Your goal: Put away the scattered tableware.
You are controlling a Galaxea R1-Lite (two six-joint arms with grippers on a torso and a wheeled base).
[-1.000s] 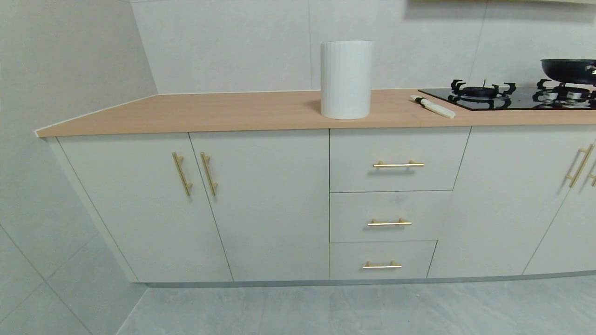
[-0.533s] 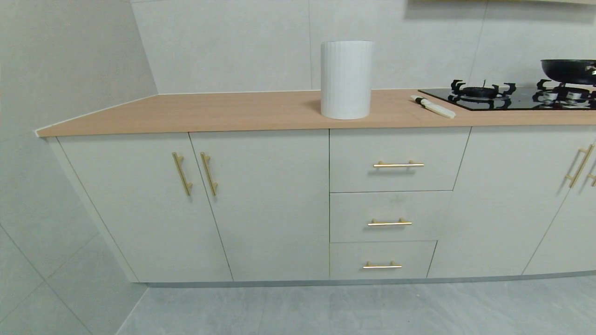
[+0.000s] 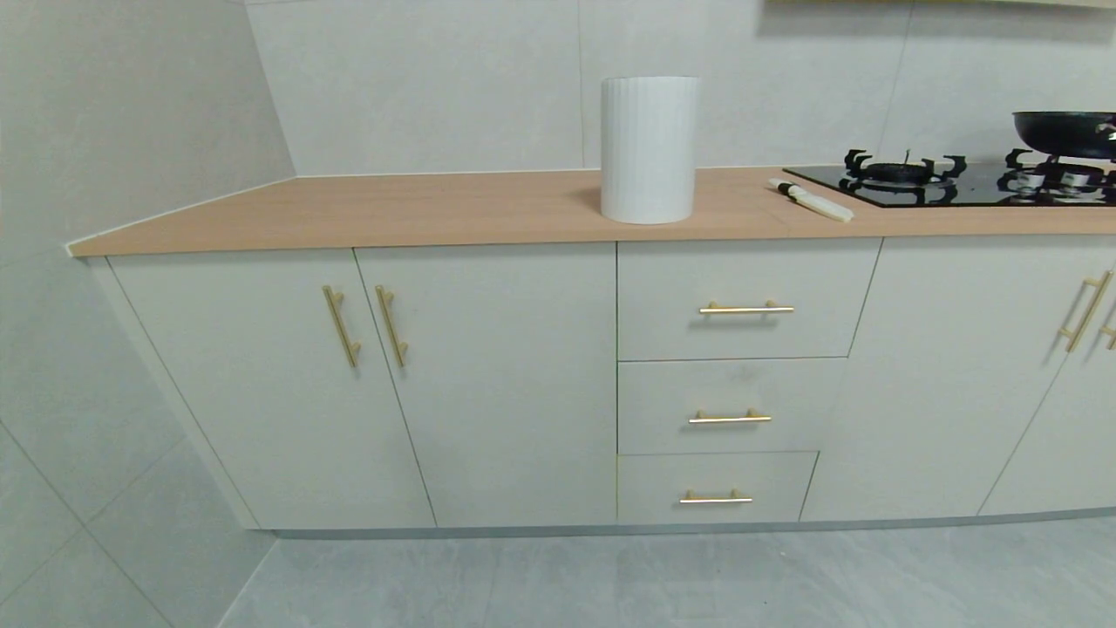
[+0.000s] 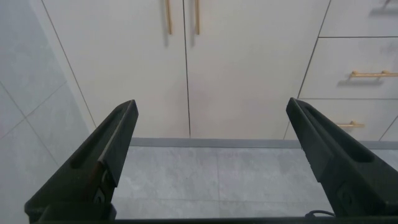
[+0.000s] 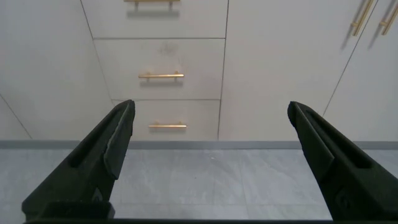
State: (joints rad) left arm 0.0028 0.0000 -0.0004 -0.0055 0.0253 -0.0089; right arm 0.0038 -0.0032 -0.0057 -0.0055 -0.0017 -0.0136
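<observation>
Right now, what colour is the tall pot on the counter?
White, with fine upright ribs; the tall pot shows best in the head view.

White ribbed holder, tan counter

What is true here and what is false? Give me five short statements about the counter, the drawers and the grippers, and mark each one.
1. The white ribbed canister stands upright on the counter. True.
2. The white utensil stands inside the canister. False: it lies flat on the counter, between the canister and the stove.
3. All three drawers are shut. True.
4. The left gripper holds a spoon. False: its fingers are open and hold nothing.
5. A black pan sits on the stove. True.
</observation>
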